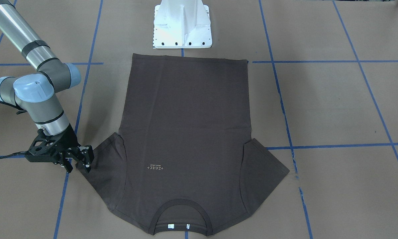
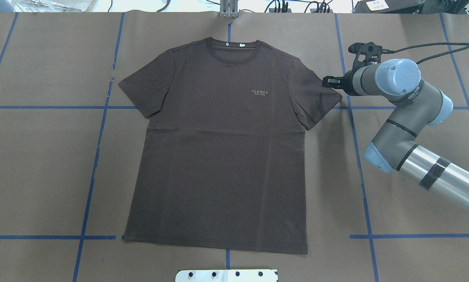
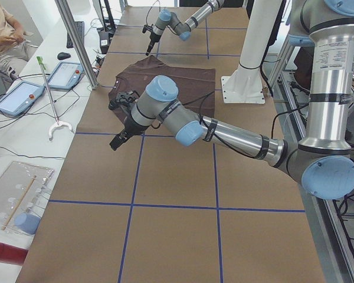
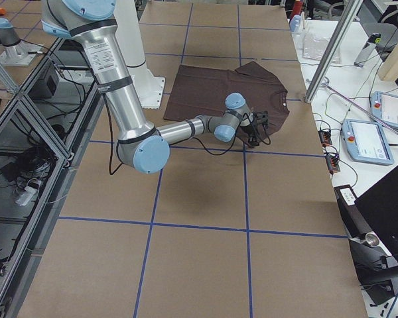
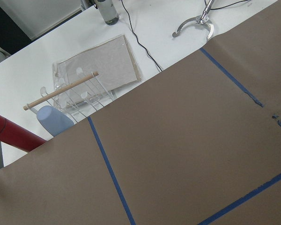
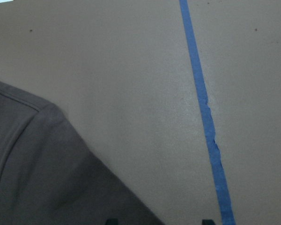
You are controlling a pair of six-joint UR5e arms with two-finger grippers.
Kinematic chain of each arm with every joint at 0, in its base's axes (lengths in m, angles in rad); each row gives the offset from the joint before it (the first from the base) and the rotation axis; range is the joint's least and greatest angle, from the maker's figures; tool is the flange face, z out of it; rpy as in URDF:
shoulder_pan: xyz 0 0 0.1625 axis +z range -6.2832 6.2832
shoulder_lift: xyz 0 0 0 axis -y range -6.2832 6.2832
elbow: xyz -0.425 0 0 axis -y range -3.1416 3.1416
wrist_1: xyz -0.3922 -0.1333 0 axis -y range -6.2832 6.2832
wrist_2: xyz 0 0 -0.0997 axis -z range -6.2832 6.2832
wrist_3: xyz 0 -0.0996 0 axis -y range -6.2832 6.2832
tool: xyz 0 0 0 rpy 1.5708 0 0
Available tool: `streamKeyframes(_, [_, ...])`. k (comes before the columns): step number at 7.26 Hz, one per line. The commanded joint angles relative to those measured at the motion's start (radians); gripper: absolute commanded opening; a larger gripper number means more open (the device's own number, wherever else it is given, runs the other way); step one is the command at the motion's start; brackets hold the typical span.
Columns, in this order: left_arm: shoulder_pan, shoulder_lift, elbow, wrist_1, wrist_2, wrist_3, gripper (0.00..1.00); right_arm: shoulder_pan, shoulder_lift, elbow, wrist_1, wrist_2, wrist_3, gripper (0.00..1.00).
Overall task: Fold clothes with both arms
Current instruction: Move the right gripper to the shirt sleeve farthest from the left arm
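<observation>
The dark brown T-shirt (image 2: 219, 156) lies flat and face up on the brown paper, collar away from the robot, with both sleeves spread (image 1: 185, 126). My right gripper (image 2: 326, 81) sits low at the tip of the shirt's right-hand sleeve (image 1: 79, 164). It is open: in the right wrist view two fingertips stand apart at the bottom edge, and the sleeve (image 6: 37, 178) reaches in from the left. My left gripper (image 3: 115, 141) hovers over bare paper well to the left of the shirt. It shows only in the exterior left view, so I cannot tell its state.
The white pedestal base (image 1: 182, 30) stands just behind the shirt's hem. Blue tape lines (image 2: 101, 129) cross the paper. Off the table's far edge are a red cylinder (image 5: 14, 136), a clear rack (image 5: 79, 93) and control tablets (image 3: 17, 97); a person (image 3: 6, 29) sits there.
</observation>
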Motion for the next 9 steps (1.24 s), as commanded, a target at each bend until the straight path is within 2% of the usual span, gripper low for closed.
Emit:
streamKeyframes(1, [0.000,0.000,0.000,0.000,0.000,0.000,1.00,-0.005,-0.001,-0.006,0.000,-0.008,0.001,0.67])
streamKeyframes(6, [0.000,-0.001,0.003,-0.002,0.002,0.000,1.00,-0.016,-0.003,-0.018,0.000,-0.008,0.001,0.67])
streamKeyframes(7, [0.002,-0.003,0.006,0.000,0.002,0.000,1.00,-0.016,-0.001,-0.018,0.000,-0.008,0.003,0.59])
streamKeyframes(8, [0.002,-0.003,0.008,0.000,0.002,0.000,1.00,-0.016,-0.001,-0.018,0.000,-0.008,0.003,0.35])
streamKeyframes(9, [0.002,-0.003,0.006,0.000,0.002,0.000,1.00,-0.014,0.000,-0.018,-0.002,-0.008,0.003,0.00])
